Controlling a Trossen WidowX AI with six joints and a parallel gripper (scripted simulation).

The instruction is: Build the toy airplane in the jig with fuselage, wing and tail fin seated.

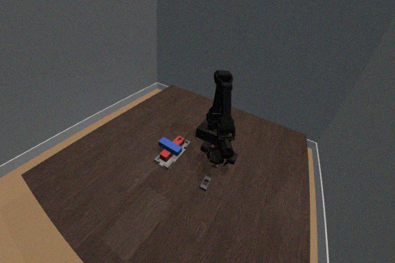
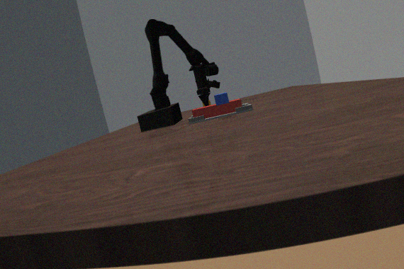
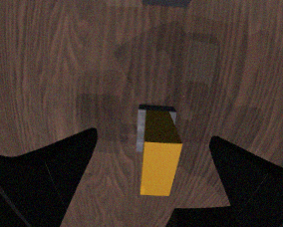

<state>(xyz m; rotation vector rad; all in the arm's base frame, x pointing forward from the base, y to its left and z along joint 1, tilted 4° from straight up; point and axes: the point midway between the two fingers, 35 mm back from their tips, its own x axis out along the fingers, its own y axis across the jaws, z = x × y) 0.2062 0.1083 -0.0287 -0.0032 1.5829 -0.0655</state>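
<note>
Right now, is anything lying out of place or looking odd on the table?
Yes. The yellow tail fin stands in a small gray holder between the open gripper's fingers, not socketed on the red fuselage. A small gray piece also sits loose, apart from the jig.

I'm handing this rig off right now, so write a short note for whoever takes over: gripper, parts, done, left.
Gripper: open, empty, low over the yellow tail fin, which stands in a small grey holder between the fingers.
Done: red fuselage in the grey jig, blue wing across it.
Small grey piece lies apart on the table.
Left: grasp the fin, fit it in the tail socket, release, move clear.
</note>
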